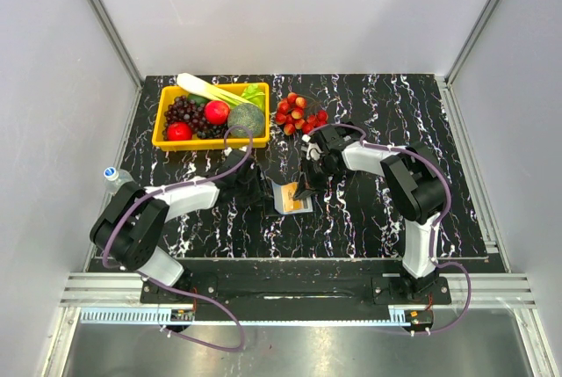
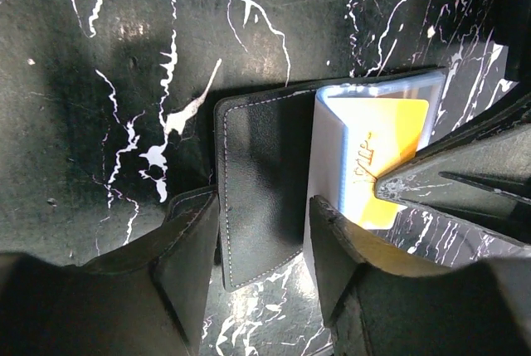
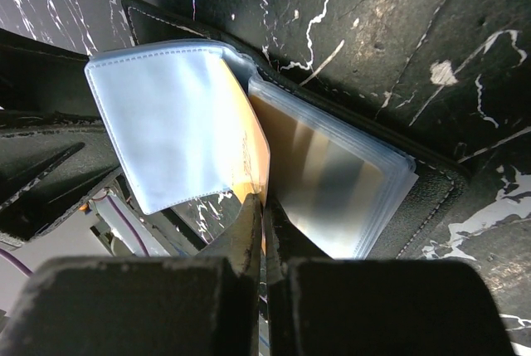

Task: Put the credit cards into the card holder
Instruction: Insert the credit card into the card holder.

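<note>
Black stitched folding card holder [image 2: 257, 140] with light-blue clear sleeves, lying open, its outer flap between the parted jaws of left gripper [image 2: 262, 207]. Orange-gold flat credit card [image 2: 386, 136] partway inside a sleeve, its edge clamped in the closed tips of right gripper [image 3: 259, 207].

Am working inside robot-lab test cell. Plain pale wall panels [image 1: 53, 87] are boxing me in on three sides, with aluminium frame profiles [image 1: 104, 18] running up corners. Am sitting bolted to metal mounting rail [image 1: 97, 289] at near edge of black marble-pattern table [image 1: 378, 105]. Purple cables [image 1: 219, 309] are looping off my arms. Props are sitting at far side: yellow basket [image 1: 211, 143] of fruit and vegetables, strawberries [image 1: 299, 113]. Plastic bottle [image 1: 114, 177] is standing at left edge.
</note>
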You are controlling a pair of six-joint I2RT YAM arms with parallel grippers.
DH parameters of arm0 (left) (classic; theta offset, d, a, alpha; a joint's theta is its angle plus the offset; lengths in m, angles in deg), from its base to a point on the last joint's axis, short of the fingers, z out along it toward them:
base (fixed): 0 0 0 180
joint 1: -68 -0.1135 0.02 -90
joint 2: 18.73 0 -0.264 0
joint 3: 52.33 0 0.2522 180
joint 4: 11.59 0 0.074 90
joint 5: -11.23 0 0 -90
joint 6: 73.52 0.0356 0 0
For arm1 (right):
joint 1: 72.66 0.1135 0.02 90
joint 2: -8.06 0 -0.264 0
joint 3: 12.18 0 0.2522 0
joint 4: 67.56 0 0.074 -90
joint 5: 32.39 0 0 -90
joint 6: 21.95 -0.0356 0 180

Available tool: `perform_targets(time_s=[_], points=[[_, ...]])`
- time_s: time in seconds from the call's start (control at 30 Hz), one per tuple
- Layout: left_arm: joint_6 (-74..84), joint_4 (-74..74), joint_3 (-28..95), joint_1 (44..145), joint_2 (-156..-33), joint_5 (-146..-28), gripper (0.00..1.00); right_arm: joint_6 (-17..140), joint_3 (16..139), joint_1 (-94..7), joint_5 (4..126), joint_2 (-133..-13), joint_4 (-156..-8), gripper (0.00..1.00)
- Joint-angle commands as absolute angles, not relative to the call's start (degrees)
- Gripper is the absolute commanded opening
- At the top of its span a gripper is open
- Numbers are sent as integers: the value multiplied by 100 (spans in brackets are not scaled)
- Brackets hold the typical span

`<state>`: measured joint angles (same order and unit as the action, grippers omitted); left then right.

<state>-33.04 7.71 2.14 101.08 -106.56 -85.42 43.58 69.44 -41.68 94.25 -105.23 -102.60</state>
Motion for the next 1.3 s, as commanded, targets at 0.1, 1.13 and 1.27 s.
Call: perform_targets(time_s=[0.1,1.13,1.27], points=[[-3450,112,107,10122,-10715,-8967,52,4440,6979,-3952,9083,-10663,-10400,0],[-3978,-503,-1027,9718,-9370,-8377,69,4440,7058,-3944,9031,-10663,-10470,0],[-3898,-836,-992,9718,-9694,-8798,69,4449,7066,-3944,9039,-10672,-10479,0]])
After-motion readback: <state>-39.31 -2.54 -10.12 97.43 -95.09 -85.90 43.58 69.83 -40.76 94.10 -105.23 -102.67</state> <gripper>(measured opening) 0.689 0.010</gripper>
